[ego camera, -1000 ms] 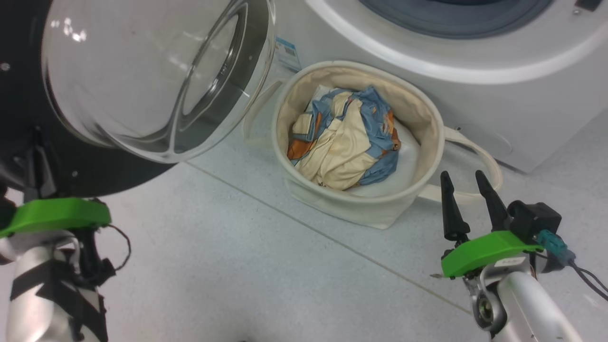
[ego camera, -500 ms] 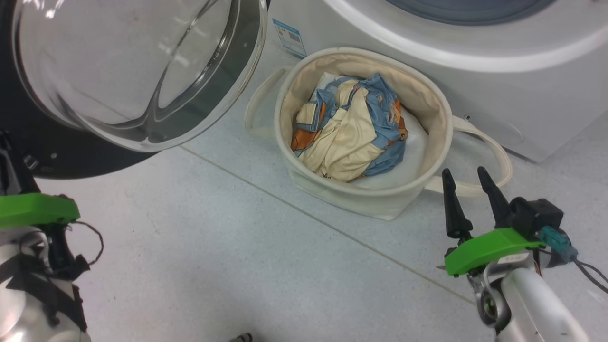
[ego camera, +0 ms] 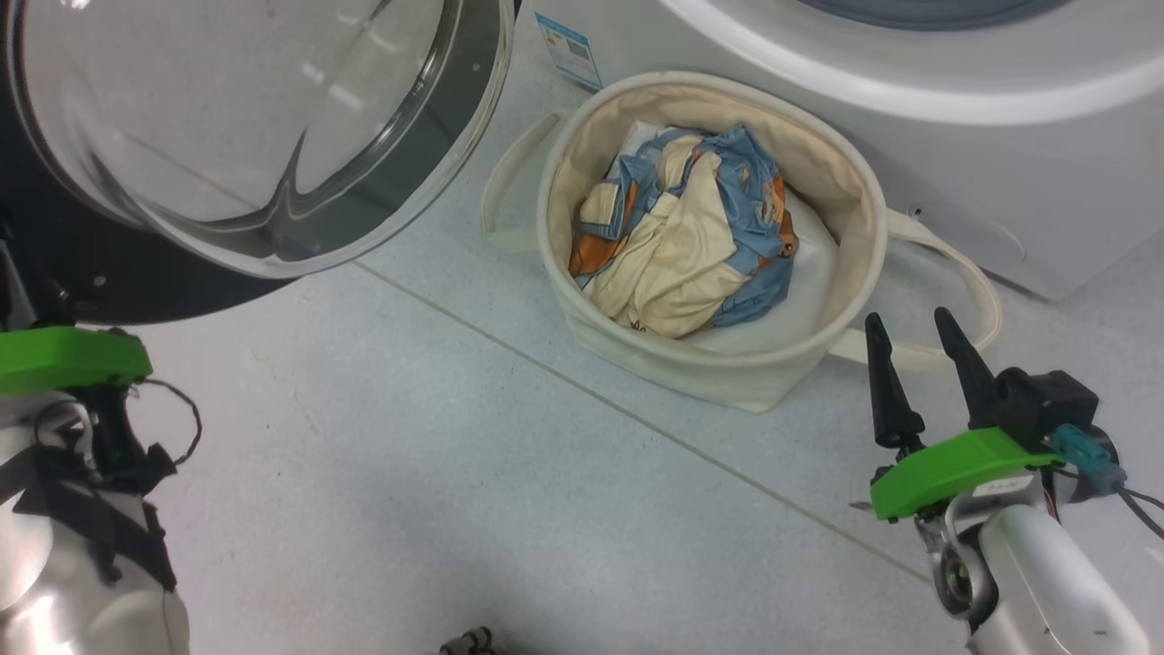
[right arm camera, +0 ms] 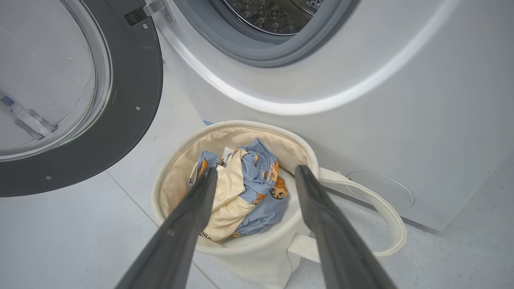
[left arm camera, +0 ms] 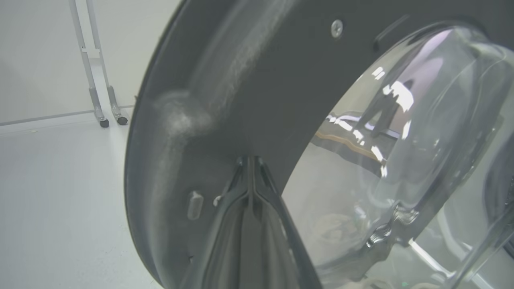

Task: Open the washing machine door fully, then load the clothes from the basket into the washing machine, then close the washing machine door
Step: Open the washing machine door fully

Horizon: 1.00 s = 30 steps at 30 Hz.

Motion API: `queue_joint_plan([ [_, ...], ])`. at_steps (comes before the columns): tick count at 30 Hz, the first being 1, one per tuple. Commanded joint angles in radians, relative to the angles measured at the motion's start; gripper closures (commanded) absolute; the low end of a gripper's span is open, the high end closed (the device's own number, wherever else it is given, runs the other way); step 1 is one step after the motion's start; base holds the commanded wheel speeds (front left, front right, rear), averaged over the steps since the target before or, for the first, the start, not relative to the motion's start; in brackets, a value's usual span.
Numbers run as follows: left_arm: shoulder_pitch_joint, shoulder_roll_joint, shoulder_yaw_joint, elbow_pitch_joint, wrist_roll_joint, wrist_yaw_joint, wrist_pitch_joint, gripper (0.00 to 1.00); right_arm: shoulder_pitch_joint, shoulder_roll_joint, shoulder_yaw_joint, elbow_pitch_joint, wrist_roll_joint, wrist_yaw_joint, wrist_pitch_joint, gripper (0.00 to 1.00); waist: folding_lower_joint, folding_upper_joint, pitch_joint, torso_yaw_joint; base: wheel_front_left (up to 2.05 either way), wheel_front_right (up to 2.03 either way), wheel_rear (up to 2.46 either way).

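The washing machine door (ego camera: pixel 136 291) hangs swung out at upper left, its clear glass dome (ego camera: pixel 255 118) facing sideways. My left gripper (left arm camera: pixel 249 159) is shut, with its tips pressed against the door's dark inner rim (left arm camera: pixel 249 80). The cream basket (ego camera: pixel 691 377) stands on the floor against the white washing machine (ego camera: pixel 955 164). The clothes (ego camera: pixel 682 236) lie bunched in the basket: a cream, blue and orange garment with a light-blue bear-print one (right arm camera: pixel 265 184). My right gripper (ego camera: pixel 909 318) hovers open near the basket's right handle, nothing between its fingers. The drum (right arm camera: pixel 277 12) stands open.
A white pad (ego camera: pixel 800 282) lies under the clothes. The basket's loop handles (ego camera: pixel 964 282) sprawl on the grey tiled floor (ego camera: pixel 455 500). A blue label (ego camera: pixel 568 50) is stuck on the washer front. Metal frame legs on casters (left arm camera: pixel 108 116) stand by the wall beyond the door.
The head camera has shifted. Relative to the basket, the door and my left arm have moved further left, swinging the door wider. My right gripper stays open by the basket.
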Motion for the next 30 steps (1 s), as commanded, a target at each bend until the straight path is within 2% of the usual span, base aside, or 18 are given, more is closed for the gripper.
queue_joint_plan([
  [1,0.005,0.034,0.033,-0.066,-0.001,-0.013,-0.005,0.93,-0.009,0.007,0.024,-0.030,-0.003,0.000,-0.012,0.00,-0.0001,0.0000,-0.015,0.002,0.00,0.00,0.00],
  [4,0.041,0.011,0.010,-0.143,-0.002,-0.036,-0.005,0.96,-0.001,0.021,0.020,-0.029,0.004,0.000,-0.012,0.00,-0.0001,0.0000,-0.046,0.002,0.00,0.00,0.00],
  [6,0.078,0.004,-0.034,-0.190,0.002,-0.046,-0.005,0.92,0.009,0.037,0.015,-0.026,0.011,0.000,-0.012,0.00,-0.0001,0.0000,-0.081,0.000,0.00,0.00,0.00],
  [11,0.194,0.001,-0.226,-0.252,-0.067,-0.054,-0.005,0.89,0.045,0.093,-0.009,-0.020,0.031,0.000,-0.012,0.00,-0.0001,0.0000,-0.197,-0.024,0.00,0.00,0.00],
  [17,0.337,0.001,-0.409,-0.322,-0.121,-0.008,-0.005,0.81,0.091,0.145,-0.031,-0.041,0.033,0.000,-0.012,0.00,-0.0001,0.0000,-0.313,-0.099,0.00,0.00,0.00],
  [18,0.358,0.001,-0.433,-0.330,-0.128,-0.003,-0.005,0.82,0.100,0.150,-0.032,-0.049,0.030,0.000,-0.012,0.00,-0.0001,0.0000,-0.326,-0.117,0.00,0.00,0.00],
  [21,0.394,0.001,-0.472,-0.346,-0.142,0.002,-0.005,0.80,0.119,0.158,-0.032,-0.067,0.030,0.000,-0.012,0.00,-0.0001,0.0000,-0.347,-0.152,0.00,0.00,0.00],
  [24,0.439,0.001,-0.515,-0.364,-0.161,0.005,-0.005,0.83,0.145,0.164,-0.035,-0.094,0.031,0.000,-0.012,0.00,-0.0001,0.0000,-0.368,-0.205,0.00,0.00,0.00],
  [25,0.452,0.001,-0.524,-0.365,-0.167,0.010,-0.005,0.80,0.153,0.165,-0.037,-0.101,0.031,0.000,-0.012,0.00,-0.0001,0.0000,-0.376,-0.221,0.00,0.00,0.00],
  [30,0.514,0.001,-0.554,-0.368,-0.194,0.033,-0.005,0.83,0.197,0.166,-0.042,-0.142,0.067,0.000,-0.012,0.00,-0.0001,0.0000,-0.414,-0.288,0.00,0.00,0.00],
])
